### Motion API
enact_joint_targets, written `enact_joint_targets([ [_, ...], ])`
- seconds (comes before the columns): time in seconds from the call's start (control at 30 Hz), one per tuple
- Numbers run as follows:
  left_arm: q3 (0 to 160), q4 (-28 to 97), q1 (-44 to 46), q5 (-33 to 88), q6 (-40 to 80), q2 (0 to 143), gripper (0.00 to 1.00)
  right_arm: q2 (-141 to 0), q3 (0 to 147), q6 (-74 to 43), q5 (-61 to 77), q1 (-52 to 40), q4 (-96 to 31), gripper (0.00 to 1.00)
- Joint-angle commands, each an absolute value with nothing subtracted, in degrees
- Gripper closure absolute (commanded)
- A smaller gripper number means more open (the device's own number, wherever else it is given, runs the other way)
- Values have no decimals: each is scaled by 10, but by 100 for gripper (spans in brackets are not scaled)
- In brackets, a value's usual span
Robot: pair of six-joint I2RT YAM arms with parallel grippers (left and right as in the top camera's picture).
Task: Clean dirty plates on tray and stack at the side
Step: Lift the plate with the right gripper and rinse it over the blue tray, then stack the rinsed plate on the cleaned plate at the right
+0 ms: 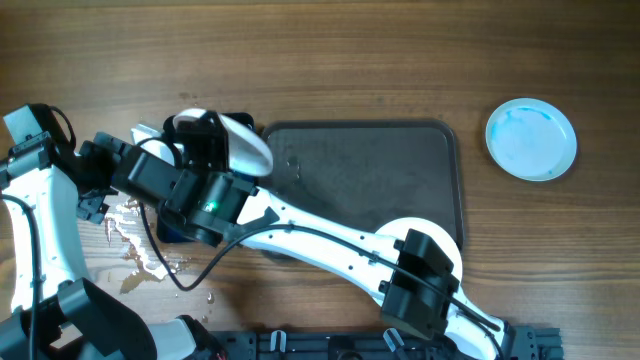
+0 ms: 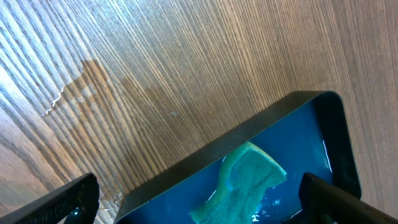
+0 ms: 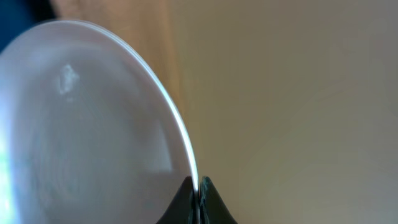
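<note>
My right gripper [image 1: 222, 140] is shut on the rim of a white plate [image 1: 250, 148], held tilted on edge over the left end of the table. In the right wrist view the fingers [image 3: 198, 190] pinch that plate's rim [image 3: 93, 124]. A plate with a blue wash [image 1: 531, 138] lies on the table at the far right. A third white round shape [image 1: 435, 232], partly under my right arm, lies at the grey tray's [image 1: 370, 180] lower right corner. My left gripper [image 2: 199, 211] is open above a green sponge [image 2: 249, 180].
The sponge lies in a small dark blue tray [image 2: 311, 124] holding water, mostly hidden under my right arm in the overhead view [image 1: 168, 228]. Spilled water [image 1: 140, 245] spreads on the wood left of it. My right arm crosses the grey tray's front edge.
</note>
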State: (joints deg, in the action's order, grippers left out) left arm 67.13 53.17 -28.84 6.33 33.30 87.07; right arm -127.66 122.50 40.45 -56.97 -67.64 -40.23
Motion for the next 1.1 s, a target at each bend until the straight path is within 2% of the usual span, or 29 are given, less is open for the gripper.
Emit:
enact_joint_targets([
  [0.0, 675, 532, -291, 68, 322, 878, 0, -1265, 1237, 189, -400, -657, -464, 96],
  [0.1, 675, 533, -291, 68, 322, 879, 0, -1256, 1237, -18, -199, -586, -512, 95],
  [0.2, 675, 533, -291, 68, 322, 879, 0, -1232, 1237, -103, -71, -515, -518, 96],
  [0.33, 675, 534, -291, 69, 322, 879, 0, -1197, 1237, -207, 22, -347, -585, 96],
  [0.43, 675, 534, -291, 69, 322, 879, 0, -1198, 1224, -212, 84, -201, -662, 96],
  [0.6, 675, 534, -291, 70, 322, 879, 0, -1198, 1221, -205, 84, 36, -771, 96],
  [0.77, 675, 534, -291, 70, 322, 879, 0, -1198, 1134, -197, 58, 237, -781, 96],
  [0.9, 675, 534, -291, 70, 322, 879, 0, -1198, 1035, -197, 58, 325, -735, 96],
  [1.07, 675, 535, -286, 71, 322, 879, 0, -1198, 998, -199, 58, 324, -696, 96],
])
